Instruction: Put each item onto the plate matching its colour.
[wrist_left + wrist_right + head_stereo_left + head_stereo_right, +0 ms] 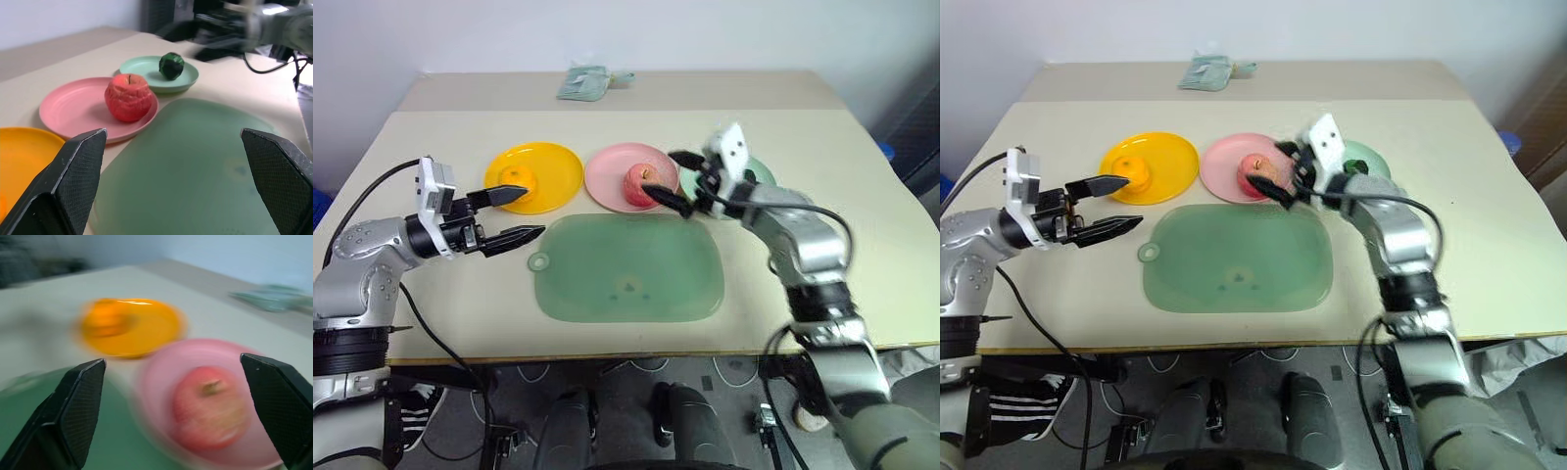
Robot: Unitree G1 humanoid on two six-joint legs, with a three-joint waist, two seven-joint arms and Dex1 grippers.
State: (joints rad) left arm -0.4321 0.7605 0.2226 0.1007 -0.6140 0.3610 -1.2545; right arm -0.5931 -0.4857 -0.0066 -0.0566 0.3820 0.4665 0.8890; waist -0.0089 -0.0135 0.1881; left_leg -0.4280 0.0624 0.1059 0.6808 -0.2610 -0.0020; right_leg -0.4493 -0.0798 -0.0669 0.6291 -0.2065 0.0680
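From my head cameras, I am looking down on a beige counter (822, 284) whose near edge is running just below the large green mat (626, 266). Three plates are lying in a row beyond the mat's far edge: the yellow plate (553, 171) on the left with the orange (513, 178) sitting on it, the pink plate (609, 174) in the middle carrying the apple (641, 183), and the mint green plate (762, 174) on the right, mostly hidden behind my right arm. My left end effector (521, 215) is hovering with its jaws spread wide and empty, one fingertip over the near rim of the yellow plate and the other over the bare counter by the mat's left corner. My right end effector (677, 180) is hanging beside the apple with its jaws parted, holding nothing. Wide bare counter is lying left of the yellow plate and right of the mat. A folded pale cloth (582, 82) is resting near the far edge.

In my left wrist view, my fingers (73, 181) are standing far apart, framing the mat, with the apple on the pink plate's near-right part and the green-and-black ball (171, 65) sitting on the mint green plate.

In my right wrist view, my fingers (78, 406) are gaping with nothing between them, the apple showing on the pink plate and the orange on the yellow plate beyond.
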